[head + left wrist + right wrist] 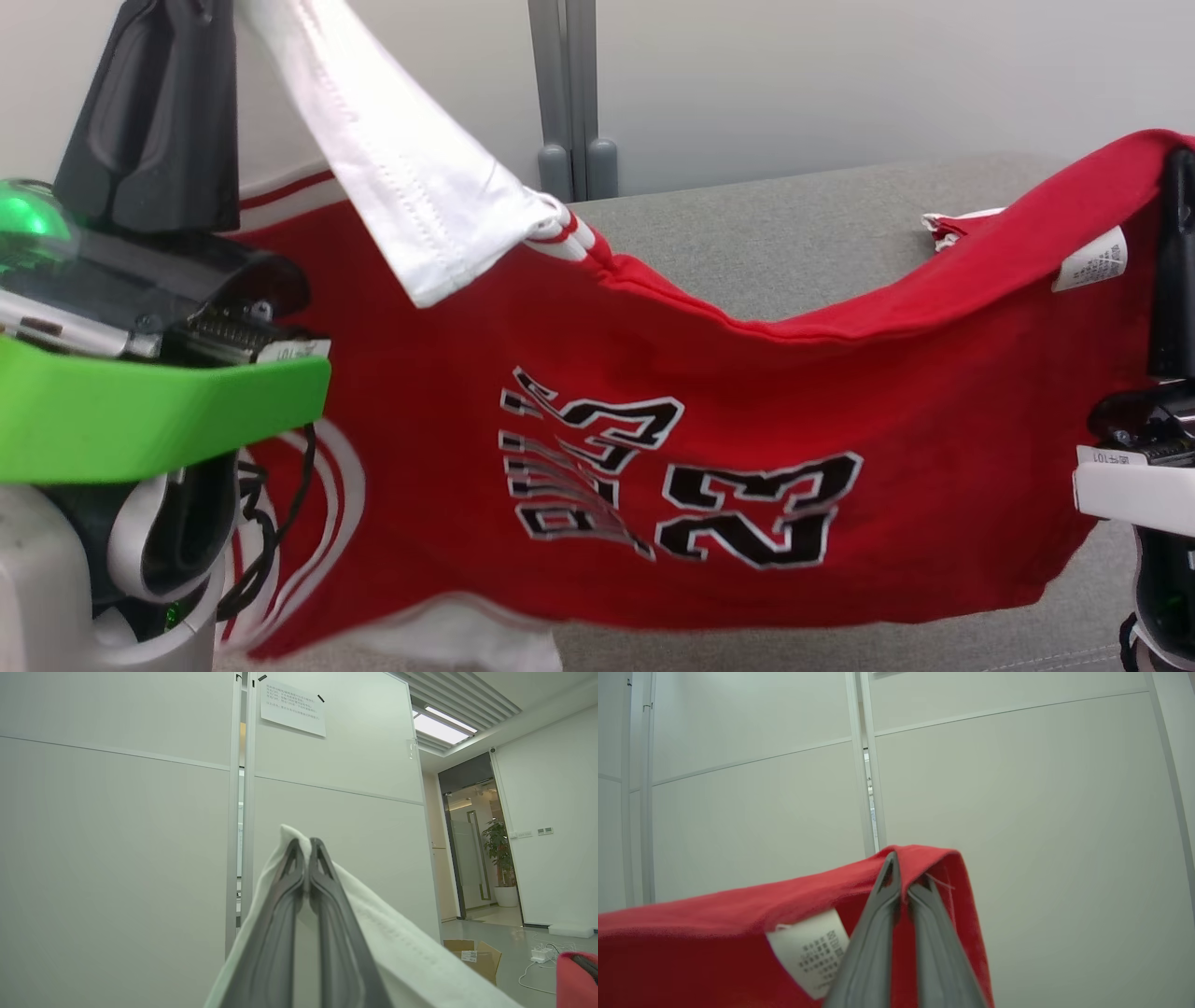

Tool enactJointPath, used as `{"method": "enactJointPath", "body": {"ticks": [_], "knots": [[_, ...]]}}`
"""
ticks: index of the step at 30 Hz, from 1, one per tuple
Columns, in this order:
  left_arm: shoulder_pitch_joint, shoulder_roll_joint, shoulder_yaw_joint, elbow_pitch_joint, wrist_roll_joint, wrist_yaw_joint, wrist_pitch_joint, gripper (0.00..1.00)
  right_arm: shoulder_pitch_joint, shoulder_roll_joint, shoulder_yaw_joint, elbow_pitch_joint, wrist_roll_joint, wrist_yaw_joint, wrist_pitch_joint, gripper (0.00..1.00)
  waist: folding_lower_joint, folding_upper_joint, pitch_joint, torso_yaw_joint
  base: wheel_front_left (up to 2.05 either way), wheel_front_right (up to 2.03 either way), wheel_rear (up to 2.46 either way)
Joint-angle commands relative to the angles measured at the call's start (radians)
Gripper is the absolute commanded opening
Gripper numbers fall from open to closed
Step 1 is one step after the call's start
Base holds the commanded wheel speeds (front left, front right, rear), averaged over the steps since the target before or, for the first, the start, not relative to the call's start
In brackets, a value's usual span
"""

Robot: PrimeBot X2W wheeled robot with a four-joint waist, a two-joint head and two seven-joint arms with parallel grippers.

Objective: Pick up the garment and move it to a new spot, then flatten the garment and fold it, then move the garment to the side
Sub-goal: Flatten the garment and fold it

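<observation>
Left hand (304,847) at ten o'clock pinches the garment (709,392) by its white sleeve, right hand (903,877) at three o'clock by its red edge; either thin pinch may slip mid-carry.

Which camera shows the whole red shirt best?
The head view: the red shirt hangs spread between both hands, number showing. The left wrist view shows its white part pinched in the left hand; the right wrist view shows a red edge pinched in the right hand, beside the label.
</observation>
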Motion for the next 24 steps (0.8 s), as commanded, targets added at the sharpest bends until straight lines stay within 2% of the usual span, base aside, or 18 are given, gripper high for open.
{"method": "enactJointPath", "body": {"ticks": [1, 7, 11, 14, 17, 20, 24], "knots": [[-0.018, 0.003, -0.002, 0.019, 0.004, 0.007, 0.01, 0.0, -0.009, -0.006, 0.006, 0.005, -0.002, -0.001, 0.02, 0.0, 0.0, -0.0001, 0.022, -0.014, 0.0, 0.0, 0.0], [-0.107, 0.012, -0.006, 0.158, 0.011, -0.01, 0.022, 0.0, -0.137, -0.026, 0.051, 0.128, 0.039, -0.001, 0.056, 0.0, 0.0, -0.0001, 0.14, -0.032, 0.0, 0.0, 0.0], [-0.262, 0.018, -0.005, 0.307, 0.019, -0.035, 0.024, 0.0, -0.354, -0.06, 0.106, 0.288, 0.057, -0.001, 0.045, 0.0, 0.0, -0.0001, 0.25, -0.048, 0.0, 0.0, 0.0], [-0.44, 0.022, -0.003, 0.461, 0.054, -0.05, 0.01, 0.0, -0.591, -0.07, 0.143, 0.448, 0.053, -0.001, 0.024, 0.0, 0.0, -0.0001, 0.339, -0.051, 0.0, 0.0, 0.0], [-0.627, 0.003, 0.005, 0.62, 0.078, -0.057, -0.04, 0.0, -0.823, -0.076, 0.151, 0.628, -0.001, -0.001, -0.018, 0.0, 0.0, -0.0001, 0.414, -0.04, 0.0, 0.0, 0.0], [-0.814, -0.033, 0.025, 0.778, 0.091, -0.055, -0.144, 0.0, -1.047, -0.074, 0.139, 0.821, -0.079, -0.001, -0.088, 0.0, 0.0, -0.0001, 0.485, -0.012, 0.0, 0.0, 0.0], [-0.972, -0.086, 0.034, 0.935, 0.097, -0.07, -0.289, 0.0, -1.242, -0.068, 0.113, 1.043, -0.175, -0.001, -0.184, 0.0, 0.0, -0.0001, 0.556, 0.035, 0.0, 0.0, 0.0]]}}
